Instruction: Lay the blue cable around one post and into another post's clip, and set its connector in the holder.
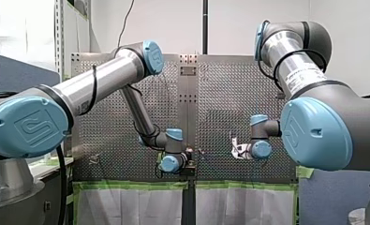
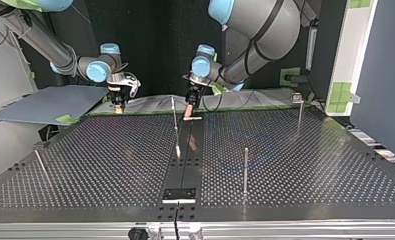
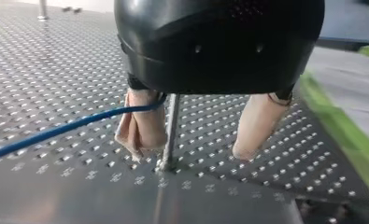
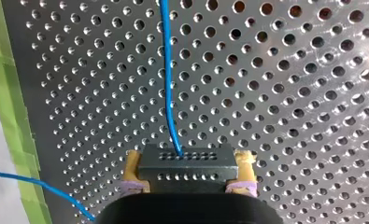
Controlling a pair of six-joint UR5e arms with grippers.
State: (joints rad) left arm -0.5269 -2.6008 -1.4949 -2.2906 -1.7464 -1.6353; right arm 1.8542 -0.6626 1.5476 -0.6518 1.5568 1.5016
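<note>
Top view, nearest the camera: a black block (image 2: 180,194) sits on the centre strip. I'd call that the holder. A near post (image 2: 245,170) stands just to its right.

Back at the far edge hang both grippers. At far centre is my left gripper (image 3: 194,149), fingers spread, straddling a far post (image 3: 171,128). The blue cable (image 3: 74,125) runs up to that post and bends in behind one finger.

At far left, my right gripper (image 4: 189,171) has its yellow pads pinching the connector (image 4: 184,156), and the cable leaves it straight ahead.

So the holder lies nearer and to the right of the connector. My right arm already has it, so I reckon that arm makes the carry.
</note>
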